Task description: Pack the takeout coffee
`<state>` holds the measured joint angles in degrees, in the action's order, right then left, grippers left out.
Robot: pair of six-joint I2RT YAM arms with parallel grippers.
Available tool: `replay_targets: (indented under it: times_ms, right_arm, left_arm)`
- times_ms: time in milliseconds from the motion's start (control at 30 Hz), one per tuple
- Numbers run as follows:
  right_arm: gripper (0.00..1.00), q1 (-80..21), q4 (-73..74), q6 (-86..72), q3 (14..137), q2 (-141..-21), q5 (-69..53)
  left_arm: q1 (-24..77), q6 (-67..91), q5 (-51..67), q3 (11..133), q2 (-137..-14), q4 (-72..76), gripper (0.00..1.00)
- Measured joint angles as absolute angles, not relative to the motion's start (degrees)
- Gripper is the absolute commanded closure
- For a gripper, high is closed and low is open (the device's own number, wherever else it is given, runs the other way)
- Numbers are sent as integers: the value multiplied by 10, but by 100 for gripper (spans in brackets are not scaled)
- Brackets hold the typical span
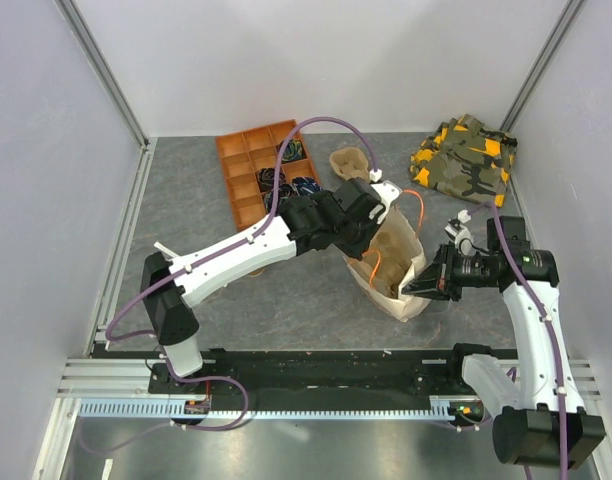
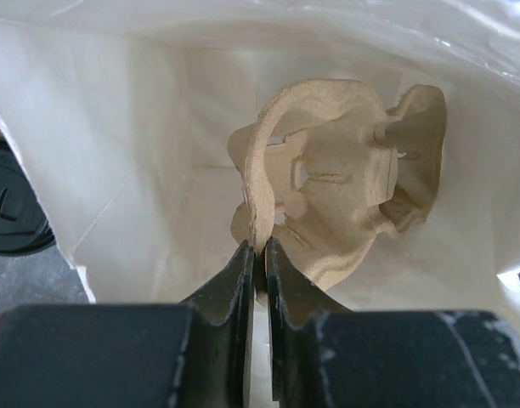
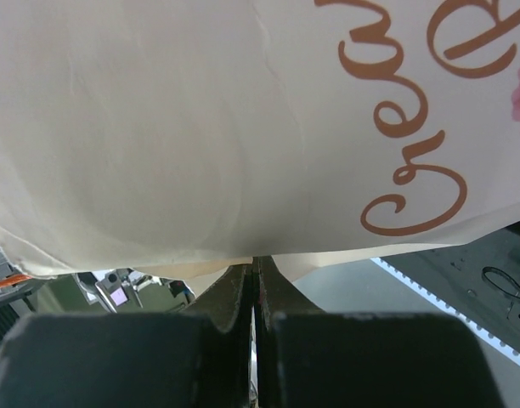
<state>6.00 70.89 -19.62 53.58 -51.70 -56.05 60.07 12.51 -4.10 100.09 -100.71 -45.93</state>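
Observation:
My left gripper (image 2: 262,246) is shut on the rim of the moulded pulp cup carrier (image 2: 336,170) and holds it inside the open paper bag (image 2: 141,153). A round black lid (image 2: 14,208), likely the takeout coffee's, shows just outside the bag at the left edge; the cup under it is hidden. In the top view the left gripper (image 1: 378,228) reaches into the bag (image 1: 411,300) and the coffee is hidden by the arm. My right gripper (image 3: 256,262) is shut on the bag's edge (image 3: 200,127), also in the top view (image 1: 418,288).
An orange compartment tray (image 1: 248,170) with dark items stands at the back. A tan object (image 1: 348,162) lies beside it. A camouflage cloth (image 1: 466,165) lies at the back right. White walls enclose the table.

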Motion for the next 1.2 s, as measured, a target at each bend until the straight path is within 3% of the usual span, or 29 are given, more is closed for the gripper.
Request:
replay_targets:
  times_ms: [733, 1100, 1200]
  right_arm:
    - [100, 43, 742, -167, 571, -574, -566]
    - [100, 42, 755, -174, 571, -592, -515]
    - [100, 42, 757, -174, 571, -596, -502]
  left_arm:
    - [602, 30, -44, 952, -1028, -353, 89]
    - [602, 30, -33, 952, -1056, -347, 80]
    - [602, 30, -33, 952, -1069, -346, 71]
